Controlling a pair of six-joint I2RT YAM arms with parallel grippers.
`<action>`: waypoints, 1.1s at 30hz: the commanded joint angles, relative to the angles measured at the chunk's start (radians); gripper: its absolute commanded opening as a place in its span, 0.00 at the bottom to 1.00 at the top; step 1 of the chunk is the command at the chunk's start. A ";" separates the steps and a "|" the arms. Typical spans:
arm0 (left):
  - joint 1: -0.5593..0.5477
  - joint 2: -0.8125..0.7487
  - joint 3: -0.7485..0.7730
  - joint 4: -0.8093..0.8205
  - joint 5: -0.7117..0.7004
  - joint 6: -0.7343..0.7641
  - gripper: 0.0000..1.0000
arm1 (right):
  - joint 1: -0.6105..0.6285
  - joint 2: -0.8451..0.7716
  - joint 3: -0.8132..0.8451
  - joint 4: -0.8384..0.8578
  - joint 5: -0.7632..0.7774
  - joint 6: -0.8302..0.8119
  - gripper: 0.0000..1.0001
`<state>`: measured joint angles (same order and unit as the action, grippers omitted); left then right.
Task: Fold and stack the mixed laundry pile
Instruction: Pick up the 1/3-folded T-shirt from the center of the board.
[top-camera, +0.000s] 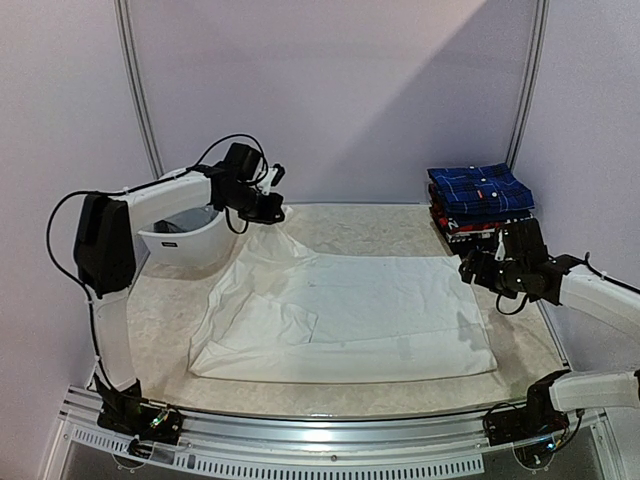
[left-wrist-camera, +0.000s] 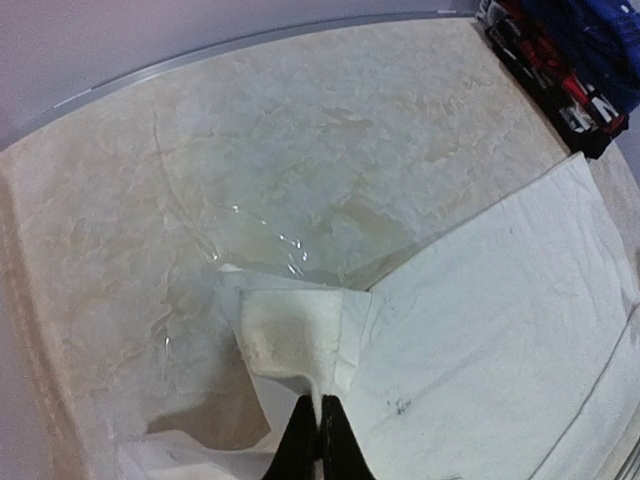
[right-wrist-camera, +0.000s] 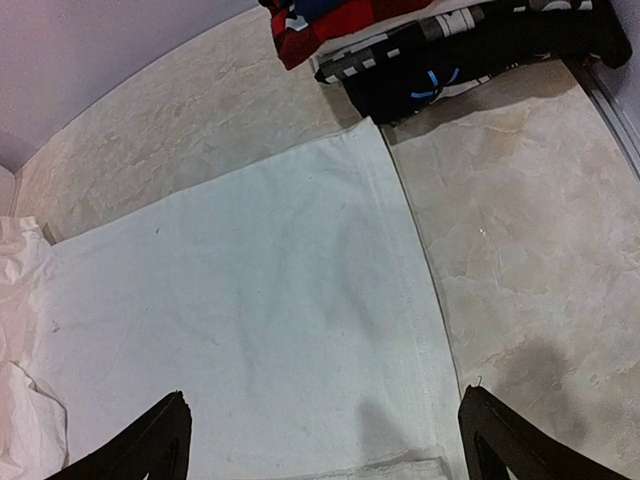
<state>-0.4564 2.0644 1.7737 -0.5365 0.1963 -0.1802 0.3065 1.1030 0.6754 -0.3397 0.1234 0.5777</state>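
Marbled beige tabletop (top-camera: 165, 320) stretches ahead of the two arm bases, closed in by lilac walls. Nearest on it, the white shirt (top-camera: 370, 315) lies spread across the middle, smooth over its right half and rumpled and doubled over along its left. Above its right-hand hem the right gripper (right-wrist-camera: 325, 400) hovers with its fingers wide apart and nothing between them. Farther back on the left, the left gripper (top-camera: 270, 210) is pinched tight on the shirt's far left corner, holding it raised so the fabric climbs to it in a peak. Beyond, in the far right corner, a stack of folded garments (top-camera: 478, 215) sits with the dark blue plaid shirt (top-camera: 480, 187) on top and red and black pieces beneath. The white basket (top-camera: 185, 238) stands at the far left behind the left arm. By my reading the step in hand is laying out the white shirt for its fold, since one corner is gripped and the opposite side is not. The next move seems to call for the right gripper to drop onto the hem or the far right corner and close on the cloth, so both arms can carry the fold evenly. A one-sided pull would likely skew it.
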 joint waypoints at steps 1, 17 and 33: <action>-0.047 -0.131 -0.119 0.030 -0.087 0.010 0.00 | -0.001 0.023 0.015 0.021 0.016 0.002 0.94; -0.194 -0.380 -0.496 0.069 -0.191 -0.026 0.00 | -0.001 0.176 0.111 -0.012 0.074 0.016 0.86; -0.322 -0.598 -0.554 -0.143 -0.341 -0.039 0.00 | -0.002 0.621 0.436 0.010 0.058 0.119 0.81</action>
<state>-0.7464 1.5677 1.2438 -0.5648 -0.0601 -0.2165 0.3065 1.6814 1.0698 -0.3412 0.1913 0.6727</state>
